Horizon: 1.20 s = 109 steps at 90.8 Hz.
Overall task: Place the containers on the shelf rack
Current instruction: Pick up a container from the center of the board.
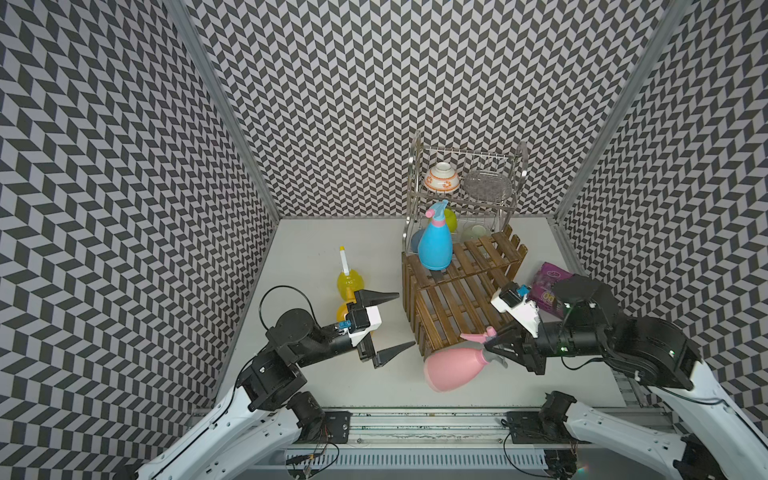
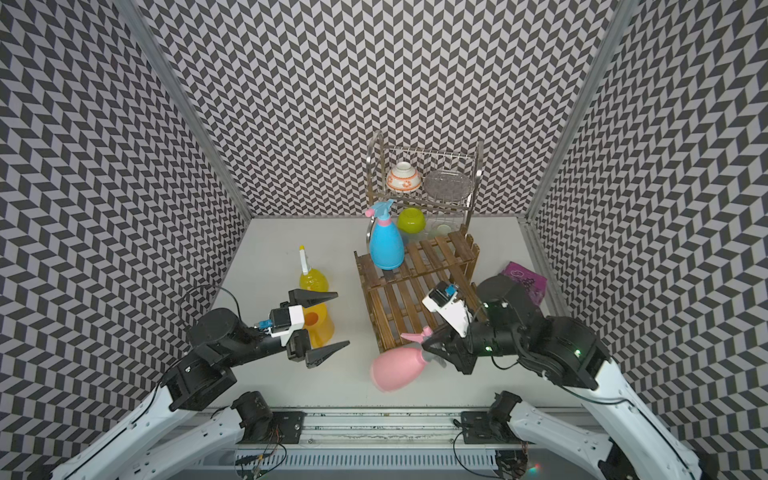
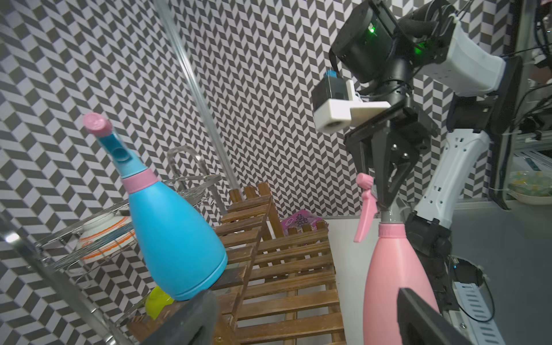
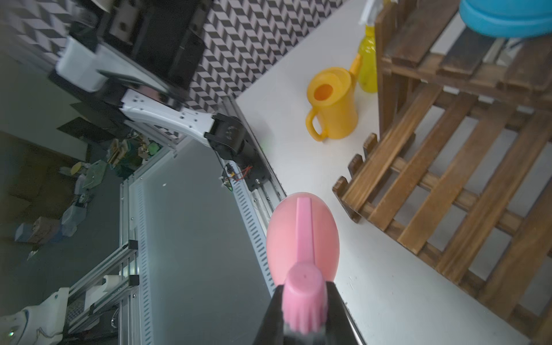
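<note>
At the front edge of the shelf rack (image 1: 453, 299), the right gripper (image 1: 493, 348) is clamped on the grey trigger head of the pink bottle (image 1: 453, 370). Both top views show this bottle tilted, with its base toward the near left and its head toward the right arm. It hangs over the table (image 1: 311, 249), just in front of the lower step and not on the rack. Whether its base touches the table cannot be determined. The left wrist view shows the right fingers (image 3: 380, 167) closed on the head above the pink collar.

The left gripper (image 1: 405, 320) is spread wide and holds nothing. It hovers over the table left of the rack, fingertips pointing toward it, clear of every container.

Other container positions:
- Blue bottle (image 1: 435, 245): upright on the upper step, at its left end.
- Yellow bottle (image 1: 348, 282): upright on the table, left of the rack.
- Can (image 2: 320, 328): upright on the table, just in front of the yellow bottle, partly hidden by the left gripper.

Behind the shelf rack stands a steel dish rack (image 1: 465, 195). A purple packet (image 1: 548, 278) lies on the table to the right.
</note>
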Motion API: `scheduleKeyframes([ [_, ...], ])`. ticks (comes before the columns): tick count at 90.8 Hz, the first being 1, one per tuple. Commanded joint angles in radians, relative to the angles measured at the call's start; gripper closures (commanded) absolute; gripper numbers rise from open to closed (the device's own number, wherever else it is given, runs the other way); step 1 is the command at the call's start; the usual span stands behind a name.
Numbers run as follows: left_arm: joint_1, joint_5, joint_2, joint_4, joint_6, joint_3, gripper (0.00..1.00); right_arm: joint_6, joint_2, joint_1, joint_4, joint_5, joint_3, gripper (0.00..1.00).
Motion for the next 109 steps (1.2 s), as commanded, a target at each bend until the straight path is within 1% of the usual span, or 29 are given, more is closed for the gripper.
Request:
scheduleKeyframes([
  [1,0.005,0.107,0.01,-0.018,0.034,0.053,0.05,-0.114,0.007,0.006,0.158,-0.125,-0.017,1.0],
  [21,0.003,0.147,0.085,-0.101,0.032,0.145,0.05,-0.277,0.027,0.006,0.22,-0.152,-0.004,1.0],
  [31,-0.002,0.181,0.133,-0.094,0.011,0.162,0.06,-0.365,0.027,0.006,0.255,-0.161,-0.007,1.0],
  [44,-0.031,0.192,0.195,-0.041,-0.02,0.172,0.12,-0.447,0.037,0.006,0.25,-0.136,-0.004,1.0],
  [54,-0.065,0.17,0.254,-0.012,-0.024,0.189,0.22,-0.475,0.042,0.006,0.25,-0.131,-0.005,1.0],
  [73,-0.125,0.155,0.358,-0.004,0.002,0.242,0.3,-0.491,0.047,0.006,0.259,-0.118,-0.017,1.0],
  [87,-0.147,0.152,0.401,0.011,0.013,0.256,0.43,-0.502,0.051,0.006,0.257,-0.119,-0.017,1.0],
  [92,-0.15,0.156,0.409,0.016,0.015,0.262,0.51,-0.505,0.053,0.006,0.254,-0.117,-0.018,1.0],
  [109,-0.153,0.182,0.428,0.01,0.017,0.28,0.73,-0.519,0.056,0.006,0.249,-0.111,-0.018,1.0],
])
